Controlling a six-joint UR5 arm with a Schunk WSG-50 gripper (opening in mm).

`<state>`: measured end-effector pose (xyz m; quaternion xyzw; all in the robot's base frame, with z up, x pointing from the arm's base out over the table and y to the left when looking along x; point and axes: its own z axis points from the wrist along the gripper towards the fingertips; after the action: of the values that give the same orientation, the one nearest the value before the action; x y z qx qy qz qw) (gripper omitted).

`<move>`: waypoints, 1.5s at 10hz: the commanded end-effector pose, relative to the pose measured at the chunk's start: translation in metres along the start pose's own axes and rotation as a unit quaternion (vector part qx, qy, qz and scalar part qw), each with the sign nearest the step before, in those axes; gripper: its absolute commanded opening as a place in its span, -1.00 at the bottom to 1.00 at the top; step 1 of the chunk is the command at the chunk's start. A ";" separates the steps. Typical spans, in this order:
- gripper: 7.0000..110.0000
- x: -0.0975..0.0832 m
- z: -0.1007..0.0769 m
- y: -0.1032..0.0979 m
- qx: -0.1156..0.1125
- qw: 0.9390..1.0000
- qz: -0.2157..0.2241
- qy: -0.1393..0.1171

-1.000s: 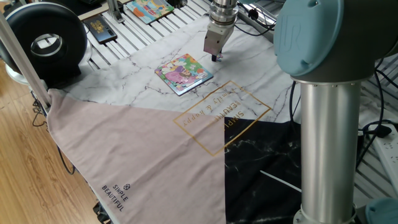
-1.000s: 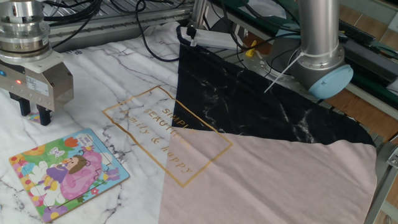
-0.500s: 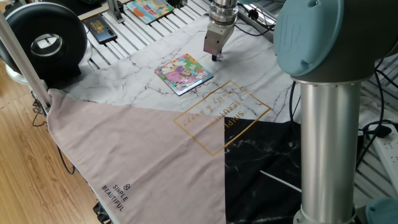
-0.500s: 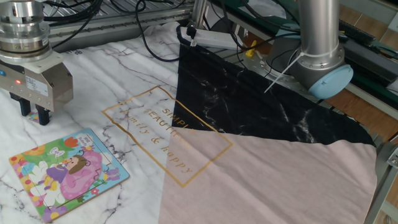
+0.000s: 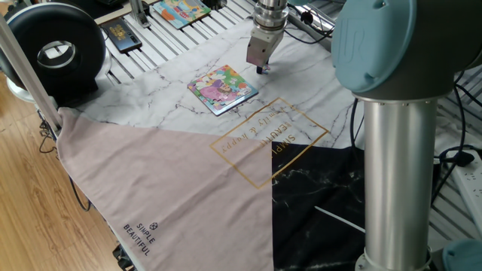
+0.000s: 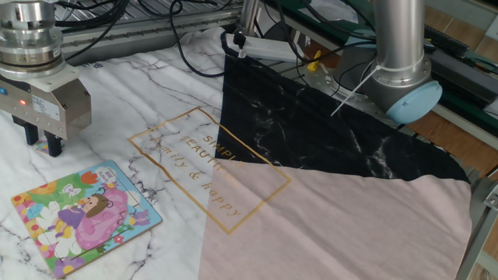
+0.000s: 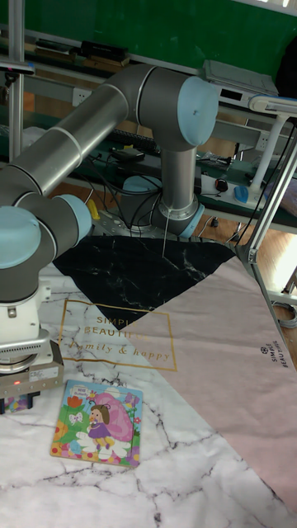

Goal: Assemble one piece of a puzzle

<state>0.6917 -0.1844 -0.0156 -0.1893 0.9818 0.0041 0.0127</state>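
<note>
The puzzle [image 5: 223, 87] [image 6: 84, 217] [image 7: 98, 422] lies flat on the marble-print cloth, a small square board with a pink, green and yellow cartoon girl. My gripper [image 5: 261, 70] [image 6: 43, 144] [image 7: 20, 403] stands upright just beyond the board's far edge, with its tips low over the cloth. The two dark fingers [image 6: 54, 145] are apart. A small pinkish-purple bit shows between them, which I take for the piece [image 6: 42, 143]. Most of it is hidden by the fingers.
A black round fan [image 5: 56, 53] stands at the far left. A larger blue-and-orange picture board [image 5: 181, 10] and a dark flat box [image 5: 122, 35] lie on the slatted bench behind. The arm's base column [image 5: 395, 165] rises at the right, over the black and pink cloth.
The gripper's fingers have not shifted in the other fixed view. The puzzle has not moved.
</note>
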 end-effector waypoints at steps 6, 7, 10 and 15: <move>-1.00 0.000 -0.003 -0.002 0.003 1.000 0.014 0.000; -1.00 -0.001 -0.003 -0.001 0.002 1.000 0.014 -0.001; -1.00 -0.002 -0.009 0.001 -0.004 1.000 0.014 -0.005; -1.00 -0.015 -0.025 0.001 -0.006 1.000 -0.002 -0.014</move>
<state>0.6976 -0.1816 -0.0009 -0.1867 0.9822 0.0069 0.0183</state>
